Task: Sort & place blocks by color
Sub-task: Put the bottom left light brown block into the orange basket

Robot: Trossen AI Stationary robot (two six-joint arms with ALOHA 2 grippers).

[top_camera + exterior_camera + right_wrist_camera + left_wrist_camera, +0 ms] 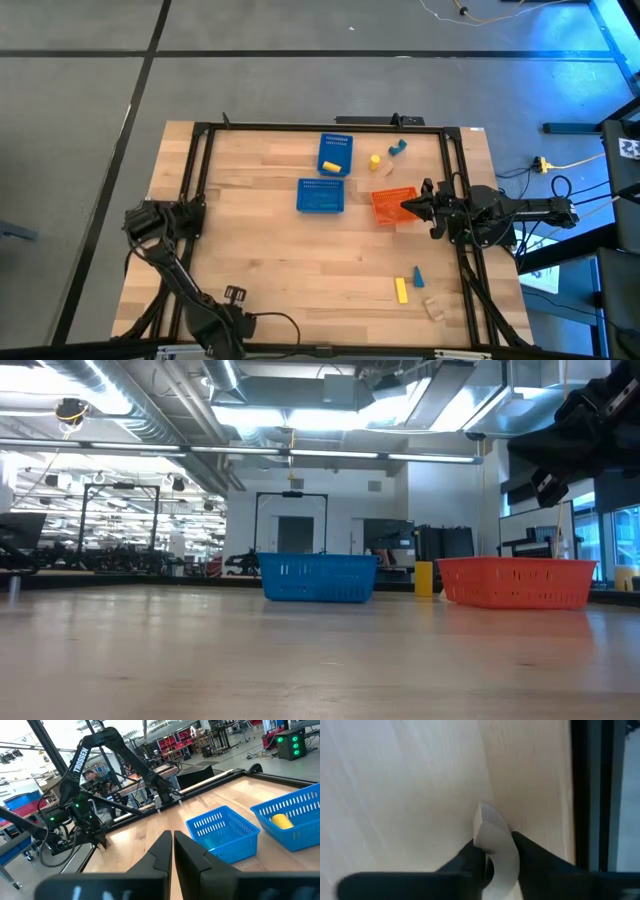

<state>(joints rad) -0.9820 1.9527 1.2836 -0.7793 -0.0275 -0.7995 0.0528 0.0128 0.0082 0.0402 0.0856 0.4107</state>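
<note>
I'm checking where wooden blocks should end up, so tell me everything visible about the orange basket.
The orange basket is a small rectangular tray of perforated plastic with slotted walls and a flared rim. It rests flat and upright on the wooden table, right of the near blue basket. A pale wooden block lies a little way beyond its far edge. The right gripper hangs over it, fingers shut, not touching it.
</note>
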